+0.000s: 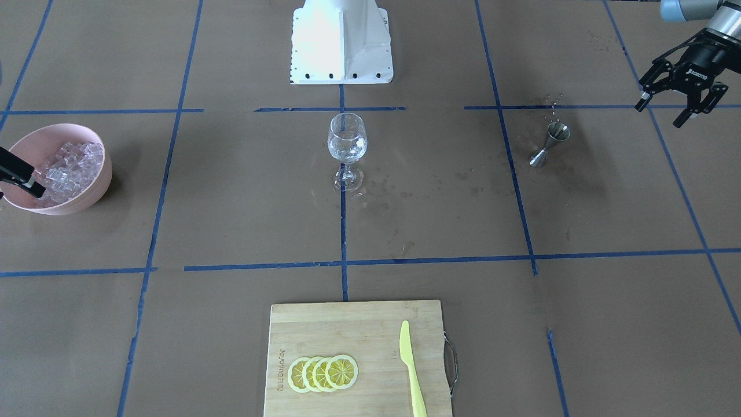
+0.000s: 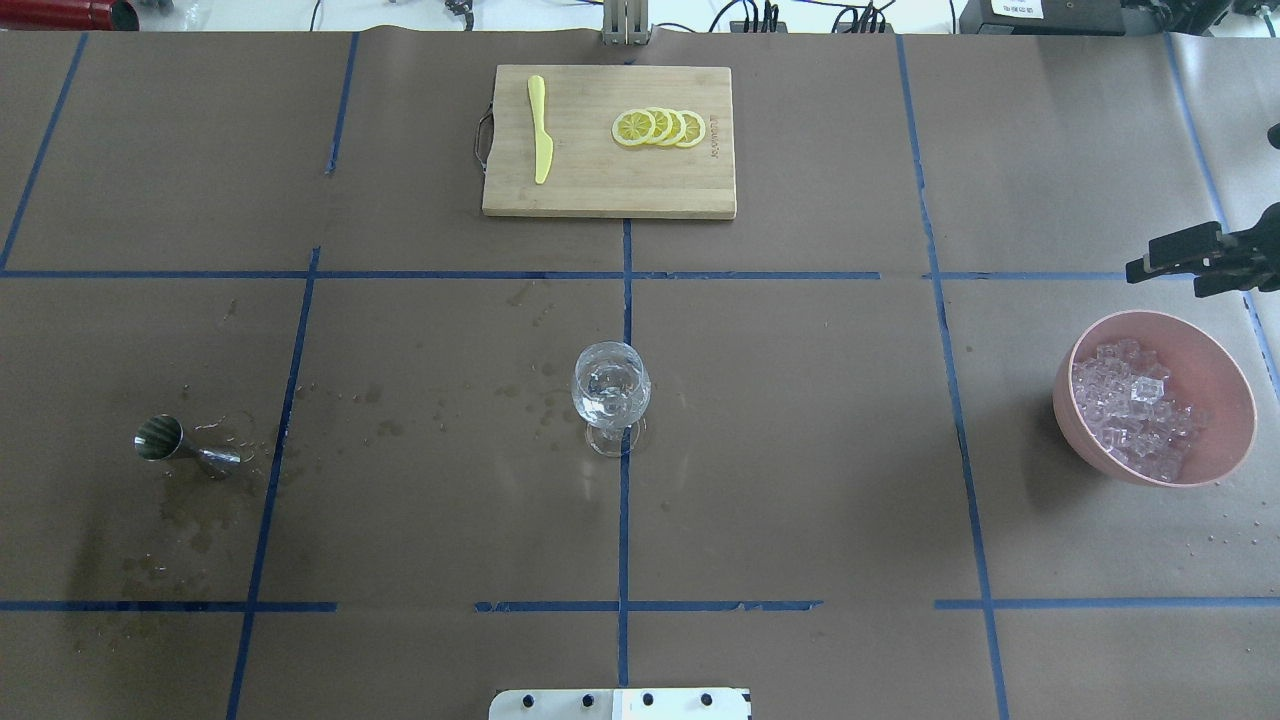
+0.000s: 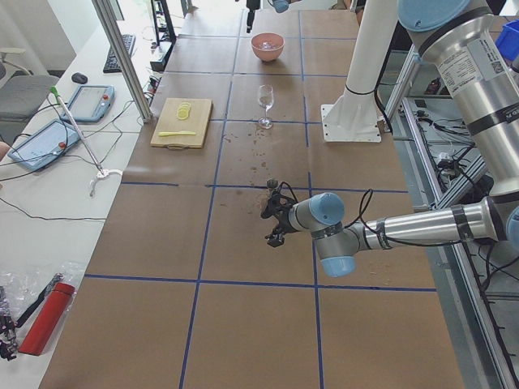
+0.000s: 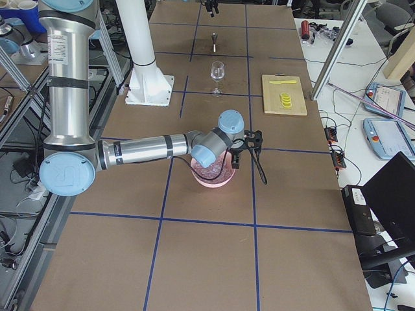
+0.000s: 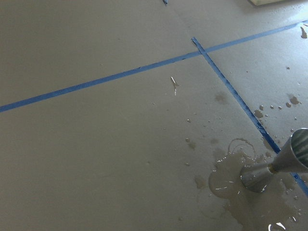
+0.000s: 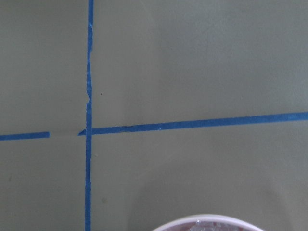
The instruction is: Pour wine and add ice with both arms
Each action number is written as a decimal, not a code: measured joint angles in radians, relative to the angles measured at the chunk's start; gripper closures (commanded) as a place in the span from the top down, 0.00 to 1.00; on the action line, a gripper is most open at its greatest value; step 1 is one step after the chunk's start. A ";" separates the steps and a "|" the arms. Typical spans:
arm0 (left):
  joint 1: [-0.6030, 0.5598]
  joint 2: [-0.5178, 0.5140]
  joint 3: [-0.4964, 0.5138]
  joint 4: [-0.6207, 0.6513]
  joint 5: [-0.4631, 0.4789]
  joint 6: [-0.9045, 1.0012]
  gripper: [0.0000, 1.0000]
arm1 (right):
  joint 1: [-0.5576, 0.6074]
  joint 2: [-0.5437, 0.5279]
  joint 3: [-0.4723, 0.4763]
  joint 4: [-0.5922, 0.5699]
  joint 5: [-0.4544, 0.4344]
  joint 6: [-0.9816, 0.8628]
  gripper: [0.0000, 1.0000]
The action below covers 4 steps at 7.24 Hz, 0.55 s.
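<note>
A clear wine glass (image 1: pixel 347 143) stands upright at the table's middle, also in the overhead view (image 2: pixel 610 392); any wine in it is too faint to tell. A steel jigger (image 1: pixel 550 145) stands in a wet puddle (image 5: pixel 226 179). My left gripper (image 1: pixel 661 113) is open and empty, raised beside and behind the jigger. Ice cubes (image 2: pixel 1135 405) are heaped in a pink bowl (image 2: pixel 1080 430). My right gripper (image 2: pixel 1165 280) is open and empty, above the table just past the bowl's far rim (image 6: pixel 197 222).
A wooden cutting board (image 2: pixel 608 195) with lemon slices (image 2: pixel 658 127) and a yellow knife (image 2: pixel 540 128) lies at the far middle. The white robot base (image 1: pixel 341 40) stands at the near middle. Wet spots (image 2: pixel 380 425) lie between the jigger and the glass.
</note>
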<state>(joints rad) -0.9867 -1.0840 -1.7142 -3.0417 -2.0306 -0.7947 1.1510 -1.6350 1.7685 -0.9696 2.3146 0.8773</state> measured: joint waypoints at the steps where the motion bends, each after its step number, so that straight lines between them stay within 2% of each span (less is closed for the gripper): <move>1: -0.008 -0.004 0.005 0.007 -0.005 -0.020 1.00 | -0.052 -0.038 0.045 -0.040 -0.065 0.007 0.99; 4: -0.101 -0.076 0.002 0.160 -0.131 -0.035 1.00 | -0.127 -0.098 0.073 -0.088 -0.114 0.024 0.89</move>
<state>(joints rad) -1.0880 -1.1599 -1.7124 -2.8818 -2.1614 -0.8293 1.0236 -1.7333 1.8414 -1.0580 2.2005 0.9009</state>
